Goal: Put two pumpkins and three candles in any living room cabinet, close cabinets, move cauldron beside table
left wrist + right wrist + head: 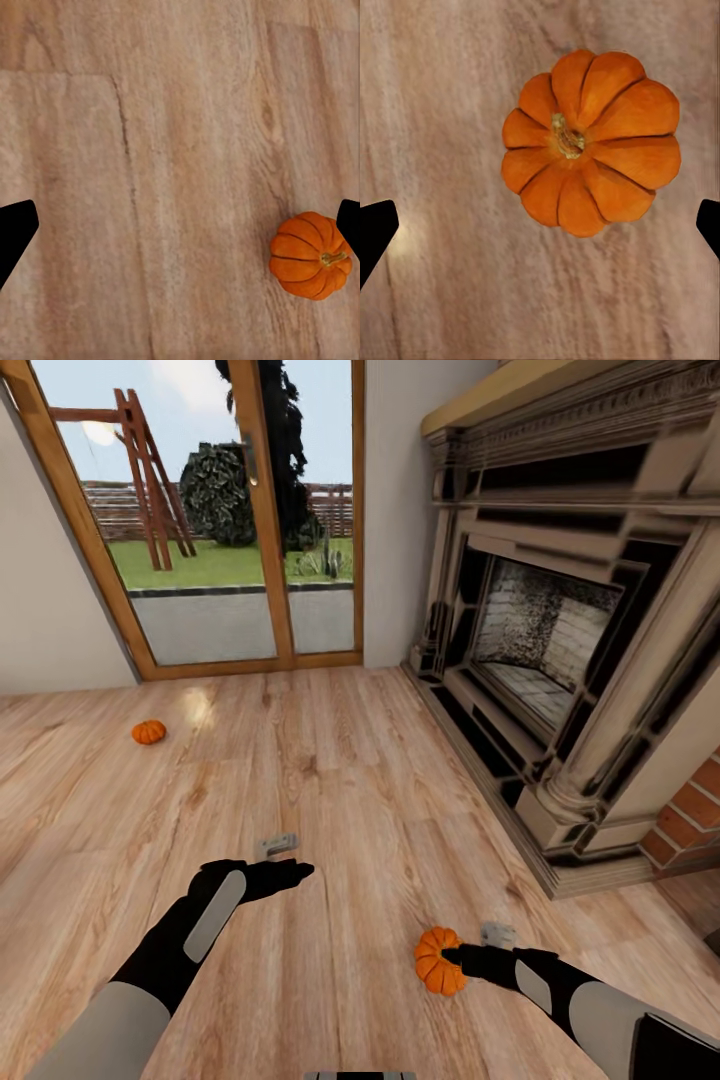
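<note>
Two orange pumpkins on the wooden floor

The near pumpkin (438, 960) is bright orange, deeply ribbed and round, and sits upright on the floor well out in front of the fireplace (560, 660), with its short tan stem pointing up; seen from above, it shows about ten lobes around the stem (589, 142). The far pumpkin (149, 732) looks the same and also rests on the boards, much farther from the fireplace, over toward the glass doors.
</note>
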Motion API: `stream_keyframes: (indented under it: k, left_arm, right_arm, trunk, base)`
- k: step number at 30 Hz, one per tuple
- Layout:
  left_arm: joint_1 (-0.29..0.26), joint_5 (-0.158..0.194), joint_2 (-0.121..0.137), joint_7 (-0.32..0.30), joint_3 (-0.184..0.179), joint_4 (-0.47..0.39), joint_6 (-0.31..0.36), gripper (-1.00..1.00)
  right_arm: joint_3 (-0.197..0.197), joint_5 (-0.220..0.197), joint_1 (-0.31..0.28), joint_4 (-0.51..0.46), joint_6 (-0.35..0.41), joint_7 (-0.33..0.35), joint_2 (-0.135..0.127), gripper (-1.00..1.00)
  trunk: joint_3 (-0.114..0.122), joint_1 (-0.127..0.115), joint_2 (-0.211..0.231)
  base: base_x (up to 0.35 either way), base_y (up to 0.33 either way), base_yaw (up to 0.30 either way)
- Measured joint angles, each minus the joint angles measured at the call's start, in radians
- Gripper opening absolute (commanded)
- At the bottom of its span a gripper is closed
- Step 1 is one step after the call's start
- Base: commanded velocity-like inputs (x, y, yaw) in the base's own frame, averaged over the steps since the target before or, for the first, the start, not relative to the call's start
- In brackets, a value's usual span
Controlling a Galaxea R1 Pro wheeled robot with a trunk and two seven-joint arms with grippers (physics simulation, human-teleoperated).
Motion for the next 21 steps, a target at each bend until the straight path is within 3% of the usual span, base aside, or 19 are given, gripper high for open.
stream_keyframes:
  k: [7,14,21]
  left_arm:
    - [0.0,0.0,0.0,0.001,-0.001,0.001,-0.001,1.0]
    - [0.0,-0.001,-0.001,0.001,-0.001,0.001,-0.001,1.0]
    - [0.0,-0.002,-0.002,0.0,-0.001,0.001,-0.001,1.0]
  right_arm:
    - [0.001,0.002,0.0,0.004,-0.039,-0.005,0.001,1.0]
    - [0.0,0.004,0.0,0.005,-0.04,-0.017,0.003,1.0]
    - [0.001,0.004,0.0,0.005,-0.04,-0.026,0.003,1.0]
  trunk:
    - [0.0,-0.001,0.0]
    - [0.0,0.0,0.0]
    - [-0.027,0.003,-0.002]
  base:
    - [0.253,0.0,0.0]
    - [0.043,0.0,0.0]
    - [0.002,0.0,0.0]
